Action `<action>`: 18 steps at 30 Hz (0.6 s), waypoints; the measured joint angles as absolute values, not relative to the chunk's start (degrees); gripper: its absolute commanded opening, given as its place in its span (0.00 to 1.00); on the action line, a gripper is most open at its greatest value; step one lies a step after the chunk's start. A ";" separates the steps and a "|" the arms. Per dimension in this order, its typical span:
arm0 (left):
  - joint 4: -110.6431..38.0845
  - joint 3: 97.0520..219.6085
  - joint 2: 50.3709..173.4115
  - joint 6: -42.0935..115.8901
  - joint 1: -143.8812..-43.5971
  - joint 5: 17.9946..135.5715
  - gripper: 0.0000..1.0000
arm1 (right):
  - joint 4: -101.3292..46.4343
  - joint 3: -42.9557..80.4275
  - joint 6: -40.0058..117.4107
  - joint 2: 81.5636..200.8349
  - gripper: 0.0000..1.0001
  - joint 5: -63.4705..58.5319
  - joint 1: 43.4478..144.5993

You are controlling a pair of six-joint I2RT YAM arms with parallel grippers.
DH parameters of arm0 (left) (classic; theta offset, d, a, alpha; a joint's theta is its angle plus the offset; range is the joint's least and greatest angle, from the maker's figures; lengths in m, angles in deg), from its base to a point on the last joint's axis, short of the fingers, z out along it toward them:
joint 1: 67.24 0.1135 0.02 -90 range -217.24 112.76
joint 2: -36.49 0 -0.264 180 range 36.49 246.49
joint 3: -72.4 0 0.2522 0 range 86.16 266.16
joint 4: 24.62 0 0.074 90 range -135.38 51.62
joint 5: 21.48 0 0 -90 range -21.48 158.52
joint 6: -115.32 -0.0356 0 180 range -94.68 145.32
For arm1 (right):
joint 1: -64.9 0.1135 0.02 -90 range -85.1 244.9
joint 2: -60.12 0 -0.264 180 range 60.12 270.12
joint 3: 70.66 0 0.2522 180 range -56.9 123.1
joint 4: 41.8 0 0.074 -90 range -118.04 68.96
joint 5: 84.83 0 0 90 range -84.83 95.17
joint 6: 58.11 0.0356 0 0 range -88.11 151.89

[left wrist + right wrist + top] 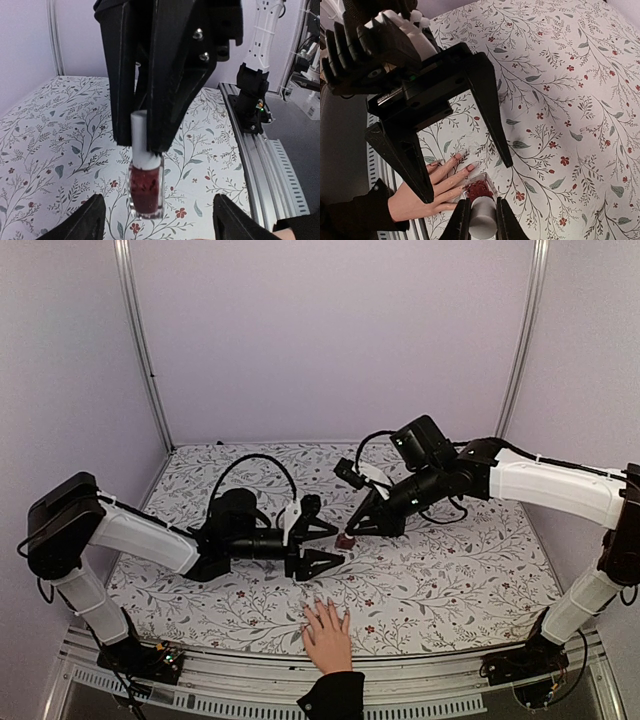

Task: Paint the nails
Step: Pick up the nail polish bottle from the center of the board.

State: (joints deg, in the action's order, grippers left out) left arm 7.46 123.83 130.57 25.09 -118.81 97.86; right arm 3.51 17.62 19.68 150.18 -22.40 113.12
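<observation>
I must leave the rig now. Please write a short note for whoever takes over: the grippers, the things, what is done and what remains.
Left gripper: open, one finger on each side of the dark-red bottle, not touching it.
Right gripper: shut on the white cap from above.
Hand: flat, palm down, at the near edge of the table, just in front of the upright bottle.
Done: cap gripped, not yet off.
Left: steady the bottle, remove the cap, paint the nails. I see no dark red on them.
</observation>
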 measured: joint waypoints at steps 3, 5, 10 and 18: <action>7.77 126.59 133.06 25.68 -119.58 98.32 0.64 | 4.03 17.62 19.18 150.18 0.00 -22.90 113.45; 7.92 127.79 134.39 26.14 -119.90 98.28 0.55 | 4.47 17.73 18.92 150.18 0.00 -22.99 113.54; 7.81 129.30 135.66 27.38 -120.38 97.56 0.40 | 5.02 17.97 18.28 150.18 0.00 -23.03 113.54; 8.40 129.51 135.95 28.21 -121.26 95.42 0.11 | 5.13 18.50 17.71 149.94 0.00 -23.28 113.58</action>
